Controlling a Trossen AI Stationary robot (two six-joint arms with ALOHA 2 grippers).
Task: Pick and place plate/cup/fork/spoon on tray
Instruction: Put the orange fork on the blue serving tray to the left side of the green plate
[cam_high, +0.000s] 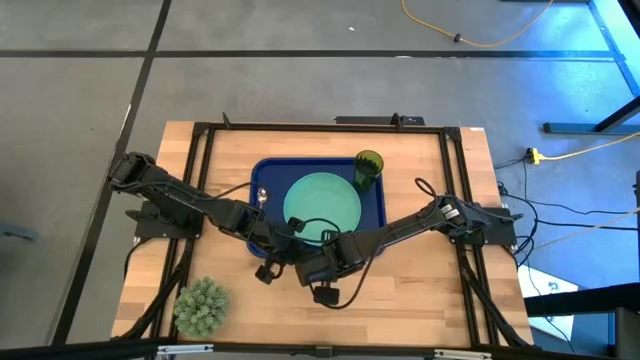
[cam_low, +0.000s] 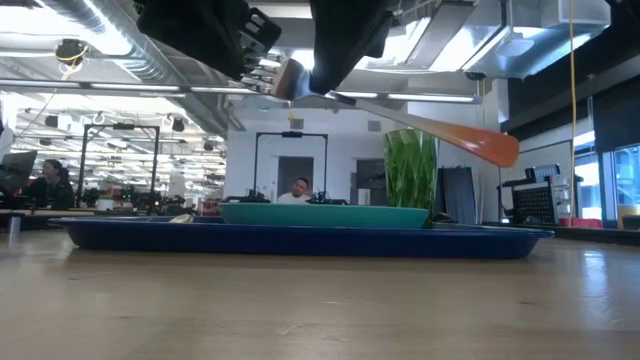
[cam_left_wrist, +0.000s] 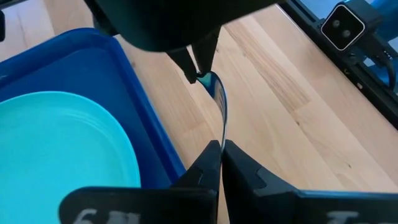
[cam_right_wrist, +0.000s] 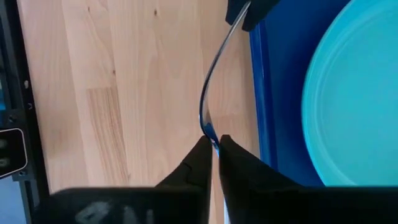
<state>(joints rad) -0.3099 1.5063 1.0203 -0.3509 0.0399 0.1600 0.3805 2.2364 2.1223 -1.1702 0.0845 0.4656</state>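
Observation:
The mint-green plate (cam_high: 322, 207) lies on the dark blue tray (cam_high: 262, 172). The olive cup (cam_high: 368, 168) stands upright in the tray's far right corner. A silver oval head, seemingly the spoon (cam_high: 262, 196), lies on the tray's left part beside the plate. Both grippers are shut on one orange-handled utensil, which I take for the fork (cam_low: 440, 128), held in the air just beyond the tray's near rim. My left gripper (cam_high: 272, 252) is on its left and my right gripper (cam_high: 322, 268) on its right. The fork's tines show at its left end, by my left gripper. My left gripper pinches the fork's metal end (cam_left_wrist: 221, 138) between its two fingertips, which lie along the metal strip. The fork is lifted clear of the table. My right gripper pinches the curved metal part (cam_right_wrist: 206, 129) farther along the fork, between its two fingertips. The orange handle (cam_low: 480, 142) sticks out past this gripper toward the table's right, slanting slightly down and clear of the tray.
A spiky grey-green plant (cam_high: 200, 306) stands at the table's near left corner. A black frame (cam_high: 300, 126) runs around the work area. Bare wood (cam_high: 420, 290) lies near the front edge and to the tray's right. People show in the room behind.

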